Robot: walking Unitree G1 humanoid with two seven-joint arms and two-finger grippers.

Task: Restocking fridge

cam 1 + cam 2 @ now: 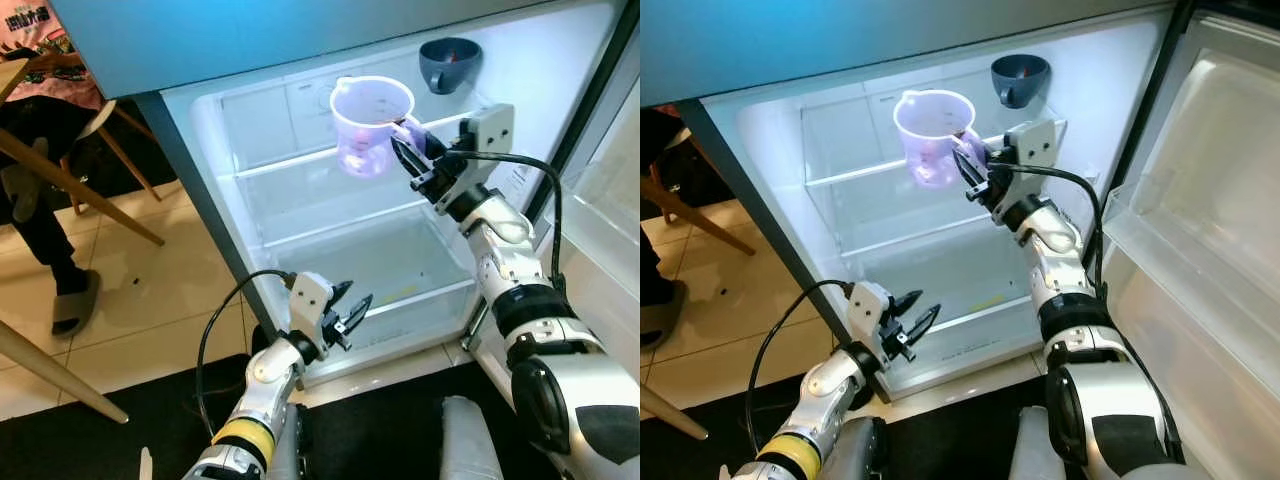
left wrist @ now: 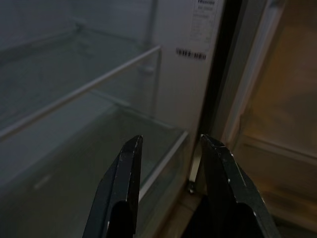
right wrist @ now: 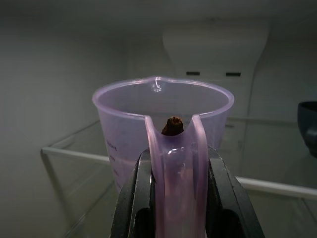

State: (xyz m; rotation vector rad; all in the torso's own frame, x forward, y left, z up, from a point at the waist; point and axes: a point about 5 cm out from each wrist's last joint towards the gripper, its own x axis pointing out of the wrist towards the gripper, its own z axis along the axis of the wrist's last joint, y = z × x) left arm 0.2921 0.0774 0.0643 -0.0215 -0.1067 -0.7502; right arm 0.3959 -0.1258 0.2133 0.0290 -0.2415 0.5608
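A clear purple measuring cup (image 1: 370, 125) hangs upright in front of the open fridge's upper glass shelf (image 1: 290, 160). My right gripper (image 1: 408, 155) is shut on its handle (image 3: 174, 178), fingers either side; a small dark lump sits at the rim by the handle. A dark blue cup (image 1: 448, 62) stands at the shelf's back right. My left gripper (image 1: 350, 312) is open and empty, low before the bottom glass shelf (image 1: 420, 290).
The fridge door (image 1: 1200, 230) stands open on the right with its empty door racks. A person's legs and sandals (image 1: 70, 300) and wooden chair legs (image 1: 80, 190) are at the left on the tiled floor. A black mat (image 1: 120, 400) lies under me.
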